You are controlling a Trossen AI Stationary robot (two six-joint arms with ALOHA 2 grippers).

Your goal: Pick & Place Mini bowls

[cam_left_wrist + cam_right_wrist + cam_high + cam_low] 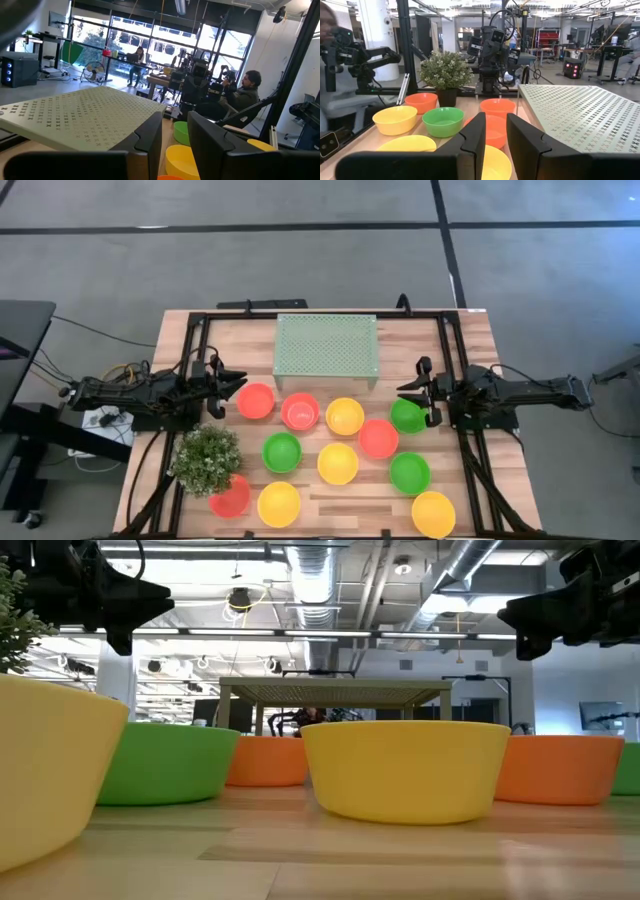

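Yellow and green mini bowls (337, 463) fill the counter (470, 350) in front of the pale rack (326, 346), none lifted yet. My left jaws (233, 384) hover slightly parted beside the red bowl (255, 401); my right jaws (408, 394), also narrowly parted, sit by the green bowl (406, 416). I'd widen first, straddle one rim, then close without nudging neighbours.

Eleven mini bowls (338, 463) show across the lower half of the high view: four red or orange-red, four yellow and three green. One pale green perforated rack (326, 346) sits at upper centre, and one small bushy plant (206, 459) stands at lower left. Two arms enter, one from each side.
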